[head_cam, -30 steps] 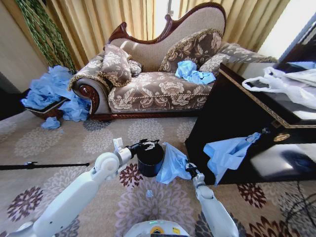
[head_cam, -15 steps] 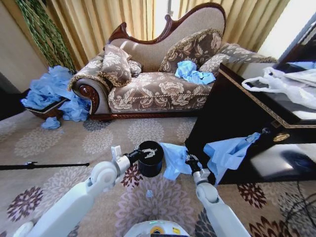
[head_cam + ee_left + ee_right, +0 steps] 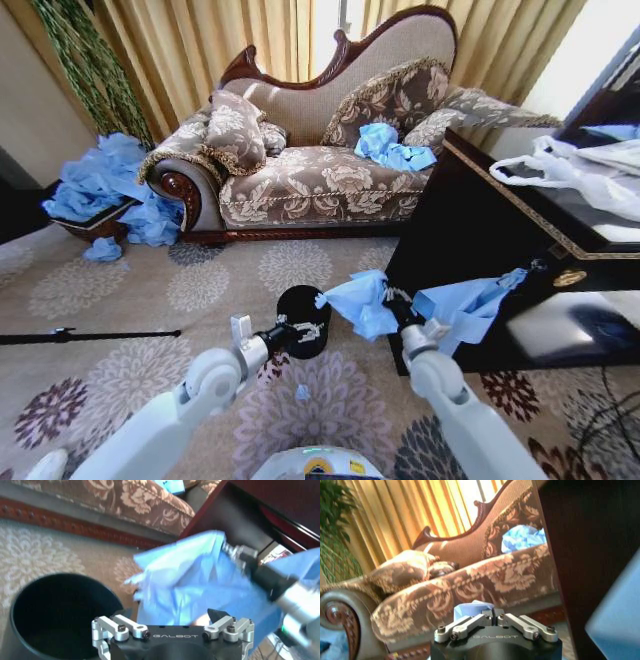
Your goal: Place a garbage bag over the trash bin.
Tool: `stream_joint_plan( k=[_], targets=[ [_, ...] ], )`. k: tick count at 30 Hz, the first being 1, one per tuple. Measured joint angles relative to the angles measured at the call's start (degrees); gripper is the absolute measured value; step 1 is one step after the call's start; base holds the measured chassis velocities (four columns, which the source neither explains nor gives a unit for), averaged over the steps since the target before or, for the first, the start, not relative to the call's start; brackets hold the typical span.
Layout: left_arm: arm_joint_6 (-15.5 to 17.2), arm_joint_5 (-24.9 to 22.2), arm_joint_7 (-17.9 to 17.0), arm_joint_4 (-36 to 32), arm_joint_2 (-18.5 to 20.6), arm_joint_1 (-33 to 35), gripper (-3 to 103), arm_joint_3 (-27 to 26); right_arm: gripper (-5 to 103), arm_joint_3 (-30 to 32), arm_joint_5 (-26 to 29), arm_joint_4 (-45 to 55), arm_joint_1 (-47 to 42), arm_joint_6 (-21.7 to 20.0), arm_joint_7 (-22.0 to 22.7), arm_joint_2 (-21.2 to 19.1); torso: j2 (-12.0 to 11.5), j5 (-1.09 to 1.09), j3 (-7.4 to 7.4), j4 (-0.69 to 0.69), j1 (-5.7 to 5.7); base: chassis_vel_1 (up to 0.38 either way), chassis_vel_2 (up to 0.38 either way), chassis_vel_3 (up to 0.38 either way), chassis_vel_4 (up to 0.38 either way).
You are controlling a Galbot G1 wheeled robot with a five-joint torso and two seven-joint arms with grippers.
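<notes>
Light-blue garbage bag point(image 3: 362, 303) pinched shut in the right pincer point(image 3: 390, 301), raised just beside and above the black trash bin point(image 3: 303, 320) on the carpet, left pincer point(image 3: 296, 330) spread wide in the air, likely moving to take the bag's free edge.

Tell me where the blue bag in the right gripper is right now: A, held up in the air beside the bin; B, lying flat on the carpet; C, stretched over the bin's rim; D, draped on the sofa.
A: the right gripper holds the garbage bag bunched up off the floor, next to the trash bin, whose round opening is uncovered.
</notes>
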Motion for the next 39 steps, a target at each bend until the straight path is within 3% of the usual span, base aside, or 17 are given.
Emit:
stream_joint_plan(
  k=[6, 13, 15, 18, 19, 21, 22, 25, 32, 39],
  targets=[
    [0.5, 0.3, 0.1, 1.0, -2.1, 1.1, 100, 2.7, 0, -3.4, 6.6, 4.7, 4.8, -1.7, 6.7, -2.1, 0.0, 0.01, 0.00, 0.00, 0.00, 0.000, 0.000, 0.000, 0.000],
    [0.7, 0.0, 0.0, 5.1, -5.4, -1.4, 100, 5.2, 0, -4.9, 12.0, 8.4, 7.6, -3.4, 10.6, -4.4, 0.0, 0.01, 0.01, 0.00, 0.00, 0.000, 0.000, 0.000, 0.000],
    [0.4, -1.5, -0.7, 7.0, -7.4, -3.5, 100, 6.0, 0, -4.8, 14.0, 9.7, 7.8, -4.0, 11.1, -5.5, 0.0, 0.00, 0.01, 0.01, 0.00, 0.000, 0.000, 0.000, 0.000],
    [-1.2, -10.3, -6.1, 11.5, -12.9, -9.4, 100, 7.8, 0, -3.7, 15.1, 10.8, 6.7, -4.4, 10.7, -7.3, 0.0, 0.00, 0.01, -0.04, 0.01, 0.000, 0.000, 0.000, 0.000],
    [-1.2, -10.3, -6.1, 11.5, -12.9, -9.4, 100, 7.8, 0, -3.7, 15.1, 10.8, 6.7, -4.4, 10.7, -7.3, 0.0, 0.00, 0.01, -0.04, 0.01, 0.000, 0.000, 0.000, 0.000],
    [-1.8, -15.2, -7.7, 13.1, -15.8, -11.5, 100, 8.1, 0, -3.2, 15.3, 11.0, 6.1, -4.5, 10.4, -7.8, 0.0, 0.02, 0.01, -0.04, 0.01, 0.000, 0.000, 0.000, 0.000],
    [-2.9, -20.3, -9.6, 13.7, -18.3, -12.0, 100, 8.1, 0, -2.7, 15.4, 10.8, 5.6, -4.6, 10.2, -8.0, 0.0, 0.02, 0.01, -0.02, 0.01, 0.000, 0.000, 0.000, 0.000],
    [-4.0, -24.2, -11.4, 13.8, -20.5, -11.6, 100, 7.9, 0, -2.3, 15.5, 10.2, 5.5, -4.7, 10.0, -8.0, 0.0, 0.01, 0.01, -0.01, 0.01, 0.000, 0.000, 0.000, 0.000],
    [-6.1, -25.8, -11.9, 14.6, -24.9, -8.4, 100, 7.0, 0, -1.6, 15.3, 8.9, 4.7, -4.8, 9.1, -7.9, 0.0, 0.01, 0.01, 0.01, 0.00, 0.000, 0.000, 0.000, 0.000],
    [-8.7, -25.4, -12.0, 20.0, -33.6, -9.3, 100, 7.1, 0, -1.6, 15.4, 10.9, 3.2, -4.9, 8.7, -8.5, 0.0, 0.00, 0.00, -0.01, 0.00, 0.000, 0.000, 0.000, 0.000]
  ],
)
